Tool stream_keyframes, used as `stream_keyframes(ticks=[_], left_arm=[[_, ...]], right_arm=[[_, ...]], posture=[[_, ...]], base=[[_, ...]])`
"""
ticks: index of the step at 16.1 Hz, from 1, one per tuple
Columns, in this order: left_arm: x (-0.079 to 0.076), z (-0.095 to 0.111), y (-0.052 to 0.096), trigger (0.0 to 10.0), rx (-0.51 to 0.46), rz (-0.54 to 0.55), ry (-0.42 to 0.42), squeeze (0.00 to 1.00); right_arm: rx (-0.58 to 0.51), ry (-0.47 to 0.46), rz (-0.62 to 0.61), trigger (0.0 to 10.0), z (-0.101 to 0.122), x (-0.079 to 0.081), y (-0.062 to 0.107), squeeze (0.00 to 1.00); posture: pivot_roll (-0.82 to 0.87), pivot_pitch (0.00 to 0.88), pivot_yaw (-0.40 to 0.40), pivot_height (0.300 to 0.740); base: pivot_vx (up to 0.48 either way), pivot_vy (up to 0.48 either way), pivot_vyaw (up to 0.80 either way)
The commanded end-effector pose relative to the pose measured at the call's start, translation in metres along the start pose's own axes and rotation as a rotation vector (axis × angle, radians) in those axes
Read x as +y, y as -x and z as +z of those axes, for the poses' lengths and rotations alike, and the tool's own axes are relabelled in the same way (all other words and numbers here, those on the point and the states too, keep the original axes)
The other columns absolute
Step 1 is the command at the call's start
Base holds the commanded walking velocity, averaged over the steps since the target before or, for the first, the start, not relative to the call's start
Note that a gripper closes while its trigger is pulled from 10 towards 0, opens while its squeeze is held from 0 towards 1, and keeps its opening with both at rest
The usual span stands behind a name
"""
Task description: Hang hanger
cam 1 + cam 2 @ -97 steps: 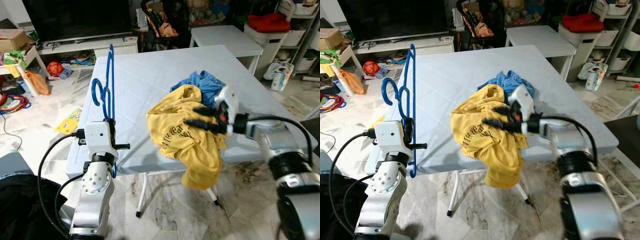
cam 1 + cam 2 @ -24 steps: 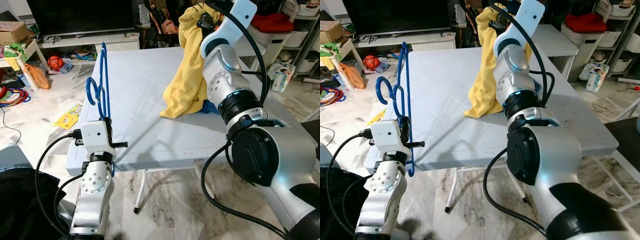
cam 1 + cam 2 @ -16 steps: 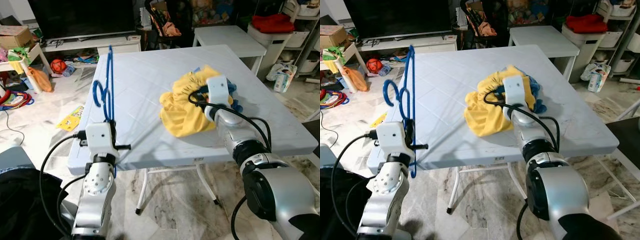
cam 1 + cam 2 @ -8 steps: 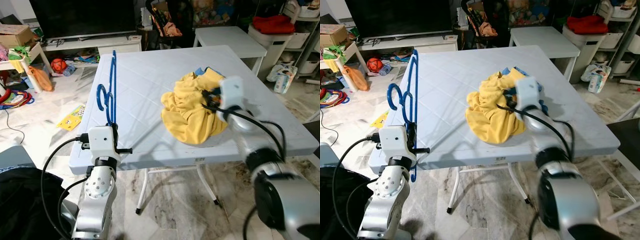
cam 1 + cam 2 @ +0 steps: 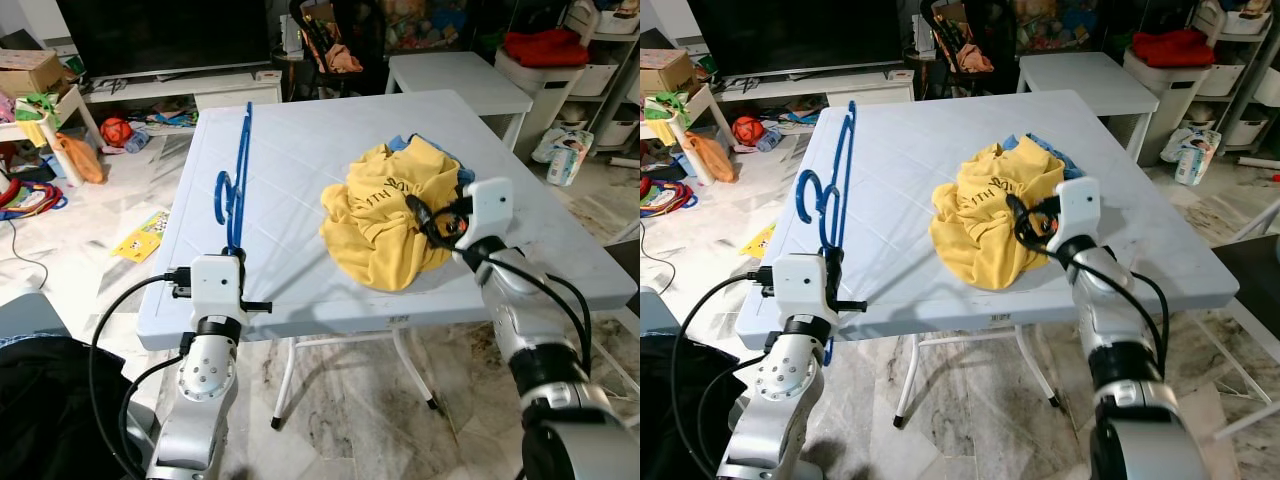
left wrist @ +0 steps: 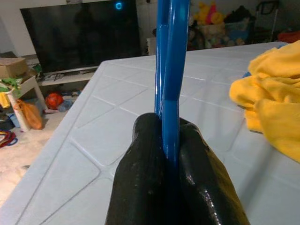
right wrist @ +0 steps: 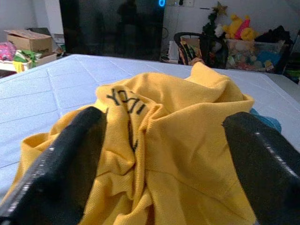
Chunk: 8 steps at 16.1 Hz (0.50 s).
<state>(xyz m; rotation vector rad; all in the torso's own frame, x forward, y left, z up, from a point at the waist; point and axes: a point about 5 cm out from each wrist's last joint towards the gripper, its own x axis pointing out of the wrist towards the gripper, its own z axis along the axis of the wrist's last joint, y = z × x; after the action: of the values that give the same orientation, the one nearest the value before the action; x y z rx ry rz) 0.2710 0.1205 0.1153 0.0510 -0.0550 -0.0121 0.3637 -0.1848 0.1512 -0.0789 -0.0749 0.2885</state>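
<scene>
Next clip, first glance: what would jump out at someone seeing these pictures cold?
A crumpled yellow shirt heaped on the white folding table, with the right gripper open against its near side. Then the blue hanger standing upright at the table's left edge, clamped at its lower end by the left gripper.

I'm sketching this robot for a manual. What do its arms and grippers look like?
Both arms are silver metal, built of rounded jointed segments, with black cables looping alongside. Each wrist carries a white boxy housing. The left gripper and the right gripper each have two long matte-black fingers. A perforated round joint cover shows on the left arm.
</scene>
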Motion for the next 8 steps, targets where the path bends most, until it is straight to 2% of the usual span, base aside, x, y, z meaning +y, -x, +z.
stream_keyframes(ticks=[1, 3, 6, 8], left_arm=[[-0.003, 0.001, -0.001, 10.0, -0.001, -0.013, -0.012, 0.00], [-0.002, 0.000, 0.000, 10.0, 0.001, -0.010, -0.014, 0.00], [0.000, 0.000, 0.000, 10.0, 0.005, -0.005, -0.017, 0.00], [0.003, -0.001, 0.001, 10.0, 0.012, 0.010, -0.012, 0.00]], right_arm=[[-0.021, -0.001, 0.024, 10.0, 0.006, 0.005, -0.002, 1.00], [-0.022, -0.024, 0.044, 10.0, 0.007, 0.016, -0.001, 1.00], [-0.016, -0.031, 0.058, 10.0, 0.007, 0.021, -0.001, 1.00], [-0.011, -0.028, 0.065, 10.0, 0.008, 0.022, -0.002, 1.00]], posture=[[-0.10, 0.000, 0.031, 0.740], [-0.09, 0.000, 0.029, 0.740], [-0.08, 0.000, 0.026, 0.740], [-0.08, 0.000, 0.022, 0.740]], base=[[0.000, 0.000, 0.00], [0.000, 0.000, 0.00], [0.000, 0.000, 0.00], [-0.264, 0.000, 0.00]])
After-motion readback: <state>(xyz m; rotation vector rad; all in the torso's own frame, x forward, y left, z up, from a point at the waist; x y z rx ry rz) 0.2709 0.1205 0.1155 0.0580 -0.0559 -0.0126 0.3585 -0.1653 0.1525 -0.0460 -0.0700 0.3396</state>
